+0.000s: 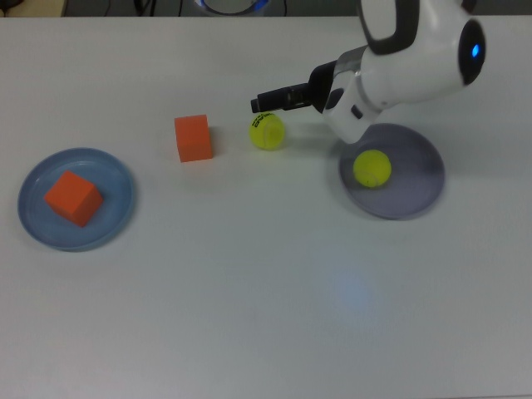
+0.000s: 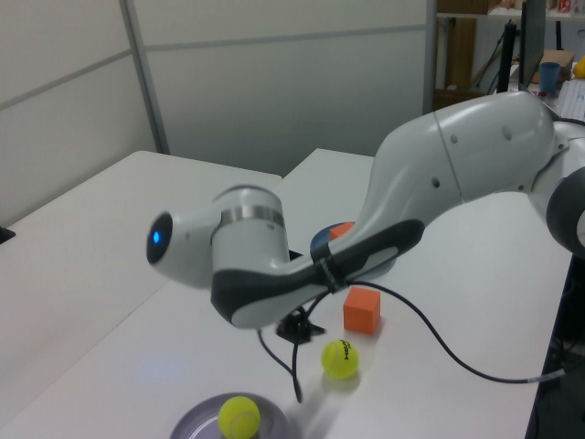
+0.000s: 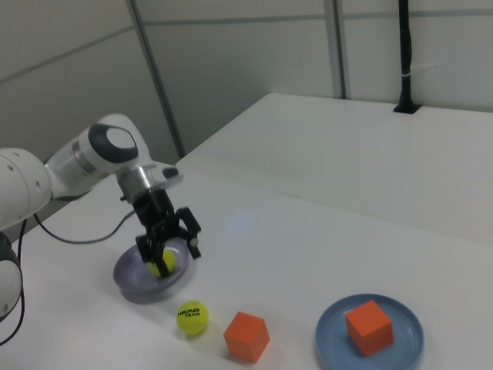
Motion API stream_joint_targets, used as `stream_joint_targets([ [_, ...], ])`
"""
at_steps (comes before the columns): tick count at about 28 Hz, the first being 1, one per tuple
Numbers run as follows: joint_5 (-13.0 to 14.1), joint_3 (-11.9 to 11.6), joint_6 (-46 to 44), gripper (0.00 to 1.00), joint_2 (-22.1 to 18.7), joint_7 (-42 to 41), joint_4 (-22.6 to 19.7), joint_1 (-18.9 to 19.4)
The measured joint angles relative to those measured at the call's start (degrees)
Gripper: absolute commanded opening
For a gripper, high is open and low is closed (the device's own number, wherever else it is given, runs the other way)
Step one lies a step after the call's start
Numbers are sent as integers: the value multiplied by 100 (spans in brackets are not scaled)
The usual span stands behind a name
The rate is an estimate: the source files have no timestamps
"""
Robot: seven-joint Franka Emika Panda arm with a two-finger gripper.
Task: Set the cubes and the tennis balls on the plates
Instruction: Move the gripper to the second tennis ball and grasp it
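A tennis ball (image 1: 371, 168) lies alone on the lavender plate (image 1: 416, 187) (image 3: 131, 284), at the top view's right. The second tennis ball (image 1: 267, 131) (image 3: 191, 317), with a dark logo, sits on the table beside an orange cube (image 1: 193, 138) (image 3: 246, 336). Another cube (image 1: 73, 198) rests on the blue plate (image 1: 112, 212) (image 3: 400, 339) at the top view's left. My gripper (image 1: 259, 103) (image 3: 171, 253) hangs open and empty above the table, just beyond the loose ball in the top view.
My white arm (image 1: 399, 58) reaches over the lavender plate's far edge, with a cable (image 2: 430, 338) trailing from it. A second white table (image 3: 370, 146) stands behind, with grey partition walls around.
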Motion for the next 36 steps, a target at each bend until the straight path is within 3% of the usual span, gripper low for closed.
stream_joint_targets([
  [8, 0, 1, -78, 100, 278, -42, -521, -4],
  [26, -59, 1, 268, 100, 702, -42, -567, 15],
  [27, -65, 1, 289, 96, 713, -42, -567, 14],
  [29, -72, 1, 324, 63, 732, -42, -567, 12],
  [30, -73, 1, 329, 42, 738, -42, -566, 10],
  [31, -76, -1, 329, 3, 743, -42, -566, 7],
  [36, -79, -23, 405, 0, 747, -42, -563, -6],
])
